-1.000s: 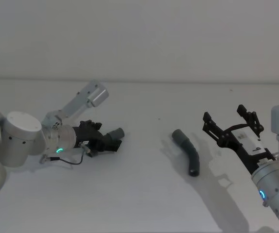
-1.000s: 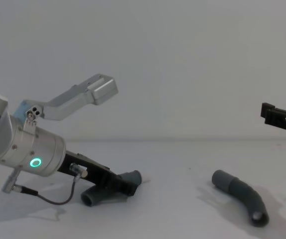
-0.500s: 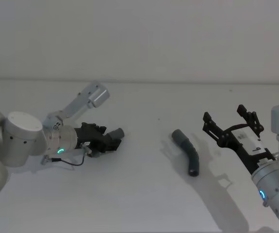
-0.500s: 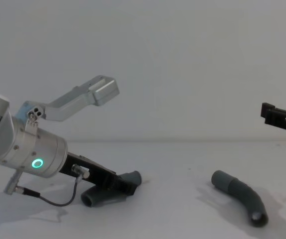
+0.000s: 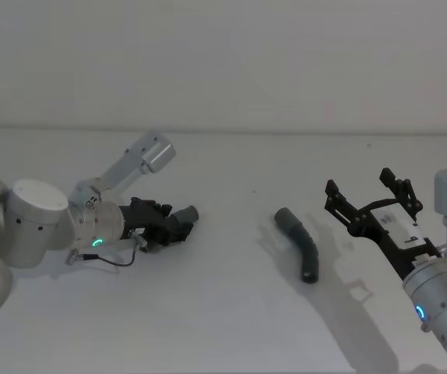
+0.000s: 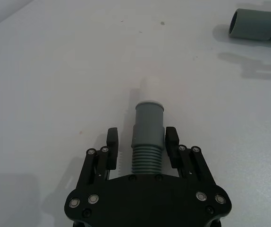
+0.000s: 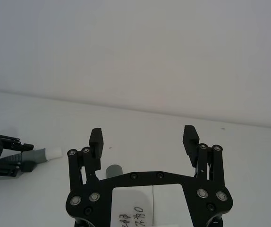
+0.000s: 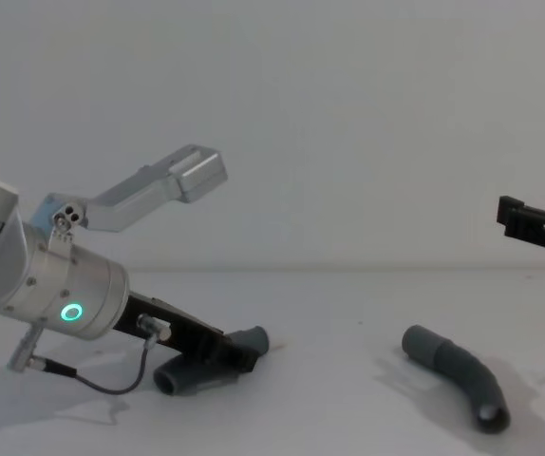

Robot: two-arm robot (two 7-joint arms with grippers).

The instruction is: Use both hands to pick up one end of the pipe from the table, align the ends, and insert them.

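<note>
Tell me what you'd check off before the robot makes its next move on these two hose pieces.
1. Left gripper straddles the left hose piece at its ribs: ok.
2. Its fingers clamped on that piece: not ok, a gap shows on one side.
3. White tip clear of the fingers: ok.
4. Right gripper open wide: ok.
5. Right gripper around the right hose piece: not ok, it hovers beside it; the piece lies alone on the table.
</note>
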